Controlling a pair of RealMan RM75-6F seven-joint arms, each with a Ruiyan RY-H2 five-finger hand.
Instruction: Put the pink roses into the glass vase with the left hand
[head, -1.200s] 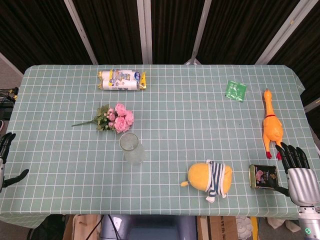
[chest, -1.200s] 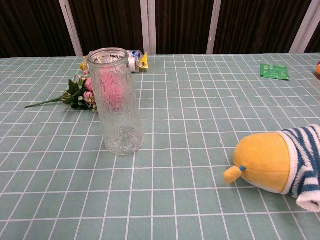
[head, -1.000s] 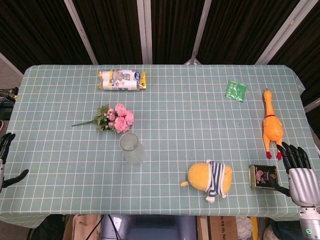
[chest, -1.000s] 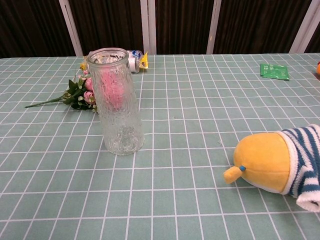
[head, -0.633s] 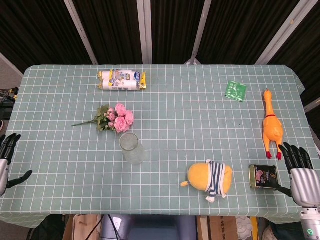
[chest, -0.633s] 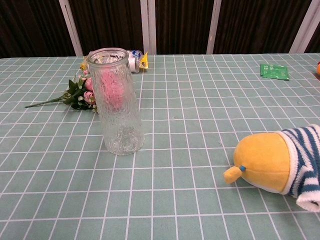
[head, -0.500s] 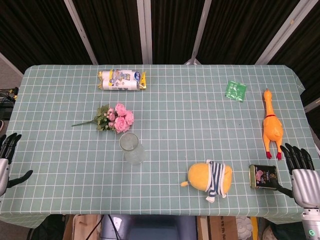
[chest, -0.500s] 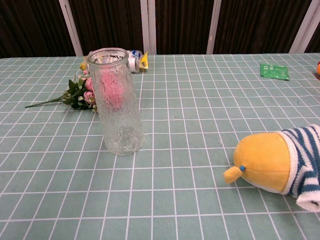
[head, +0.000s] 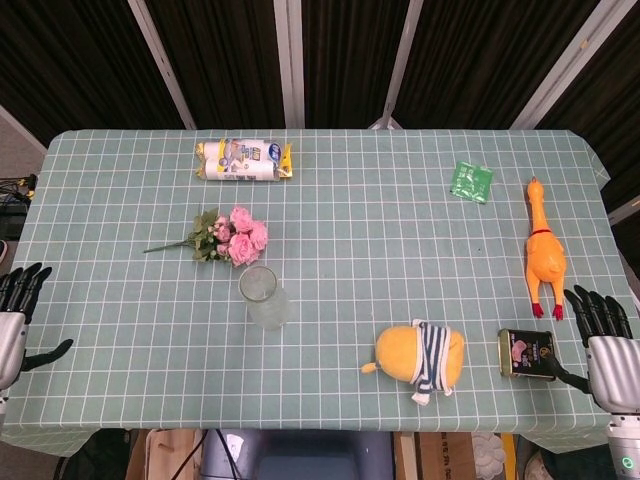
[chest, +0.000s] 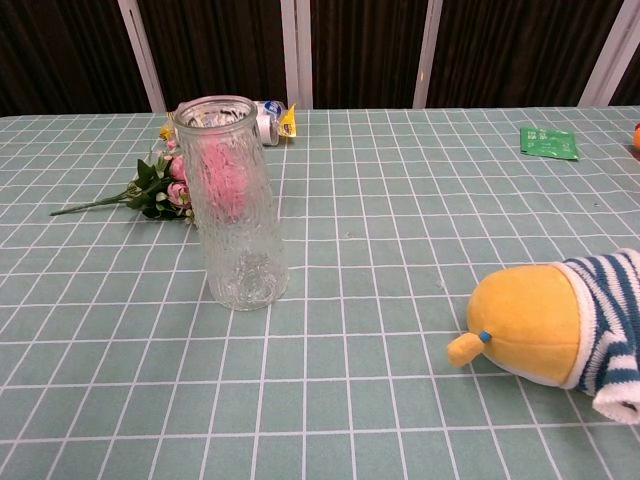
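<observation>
Nothing is done yet, by the look of it. The roses (head: 237, 237) lie on the bench (head: 400, 270), left of centre, just above the empty vase (head: 263, 297). The left robot hand (head: 14, 322), bottom-left edge, is spread, holding nothing, well apart from them. Reaching, grasping and placing all remain.

Open cloth between left hand (head: 12, 322) and pink roses (head: 238, 236); glass vase (head: 264, 297) just beside blooms.

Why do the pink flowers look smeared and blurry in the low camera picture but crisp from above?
In the chest view the glass vase stands in front of the pink roses, and its textured wall smears them into a pink blur. In the head view the roses lie beside the vase, uncovered and sharp under even, soft-shadowed light.
</observation>
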